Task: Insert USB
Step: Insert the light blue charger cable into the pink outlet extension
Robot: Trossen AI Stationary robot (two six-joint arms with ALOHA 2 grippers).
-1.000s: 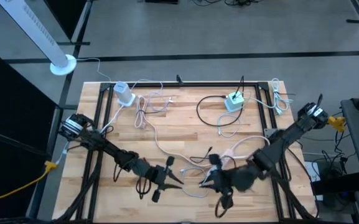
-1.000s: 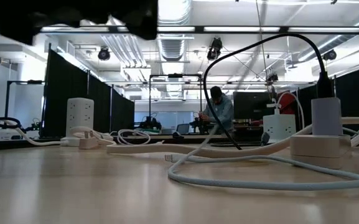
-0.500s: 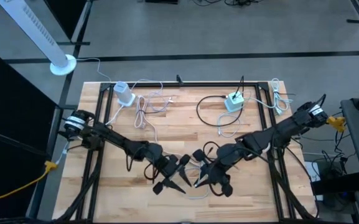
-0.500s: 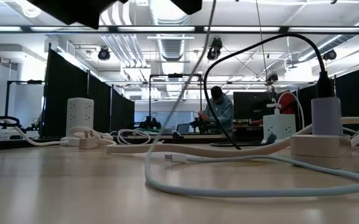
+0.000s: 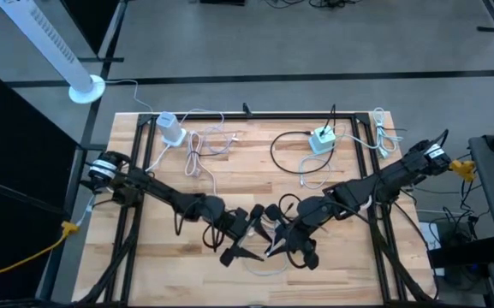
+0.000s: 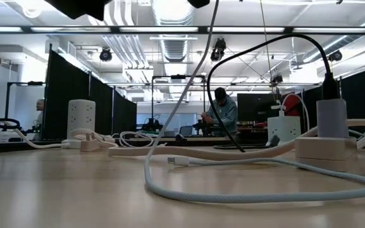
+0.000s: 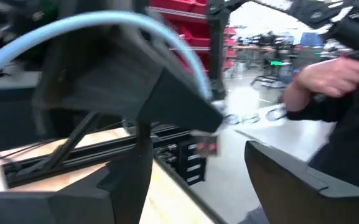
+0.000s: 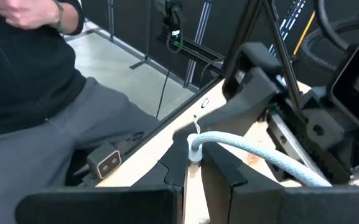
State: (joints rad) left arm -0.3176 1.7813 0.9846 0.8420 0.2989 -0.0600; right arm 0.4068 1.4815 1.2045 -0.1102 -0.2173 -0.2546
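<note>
A white cable (image 6: 188,190) hangs from above and loops on the wooden table; a small plug (image 6: 177,161) lies on the tabletop beside the loop. My right gripper (image 5: 274,246) (image 8: 193,168) is near the table's front middle, shut on the cable's raised end. My left gripper (image 5: 248,235) (image 7: 195,180) faces it from the table's left, fingers open with nothing between them. A white charger block (image 5: 322,139) with a black cord sits at the far right; a second charger block (image 5: 171,130) sits at the far left. My right gripper pinches the white cable's end piece (image 8: 195,148) between its two fingertips. The fingers slant down from the table's right side. The cable bends back beside the gripper (image 8: 272,158), then hangs slack with its loop (image 6: 169,193) on the table.
More white cables (image 5: 197,154) lie coiled across the far half of the table. A black frame rail (image 5: 255,115) runs along the far edge. A seated person (image 8: 30,93) is just beyond the near edge, with a hand (image 7: 322,78) raised.
My right gripper has swung toward the table's left and rolled, carrying the cable's end. The cable, which already rose off the table, now rises more steeply with only its loop down. My left gripper has moved up and toward the right gripper.
</note>
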